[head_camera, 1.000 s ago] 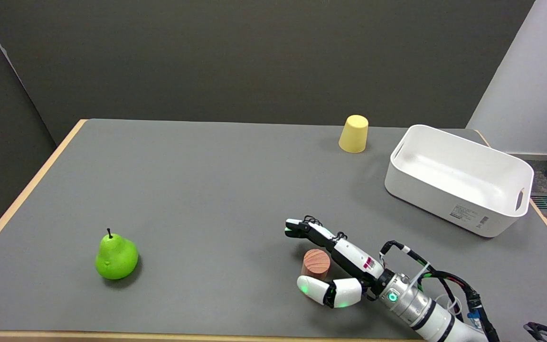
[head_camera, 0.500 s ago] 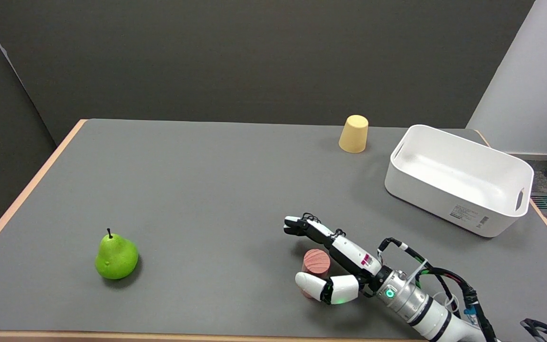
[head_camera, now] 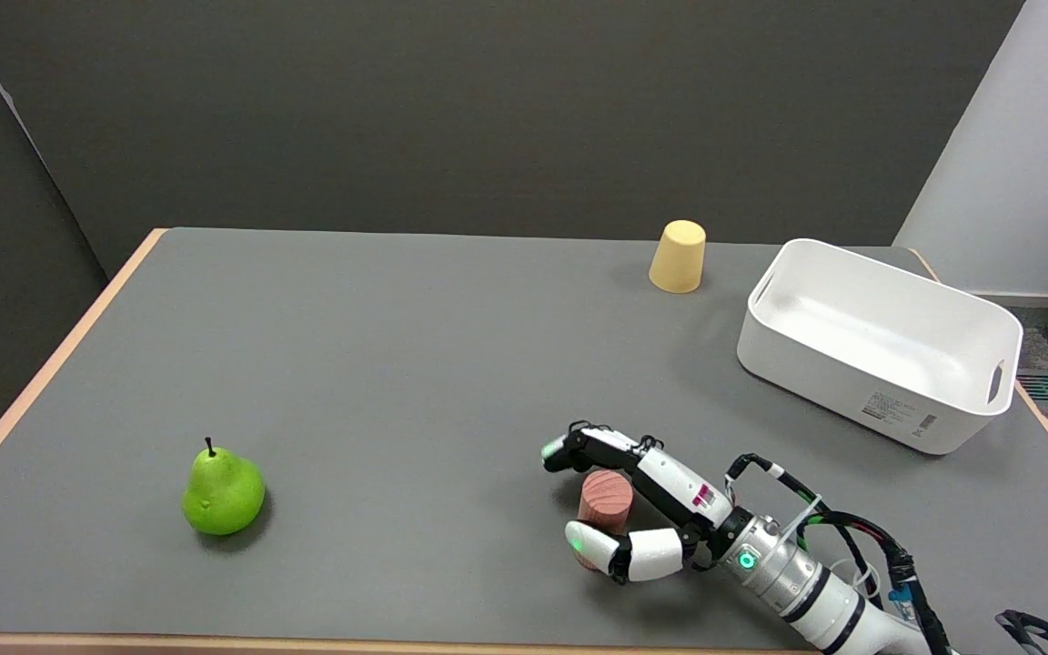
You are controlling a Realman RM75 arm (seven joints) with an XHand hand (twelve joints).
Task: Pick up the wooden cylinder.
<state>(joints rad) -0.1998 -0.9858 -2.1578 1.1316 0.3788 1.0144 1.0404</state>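
The wooden cylinder (head_camera: 604,498) stands upright on the grey table (head_camera: 378,364), near the front edge and right of the middle. My right hand (head_camera: 683,508) reaches in from the lower right and brackets it. The fingers (head_camera: 610,443) run along its far side with their tips curled down past its far-left edge. The thumb (head_camera: 597,546) lies against its near side and covers its base. The cylinder sits on the table between them, and I cannot see a firm grip.
A green pear (head_camera: 222,489) stands at the front left. A yellow cup (head_camera: 679,256) sits upside down at the back. A white bin (head_camera: 879,341) stands at the right, beyond the hand. The table's front edge is close below the thumb.
The fingers have curled down and in around the cylinder's far side. The thumb has shifted slightly left along its near side. The cylinder has stayed roughly in place.
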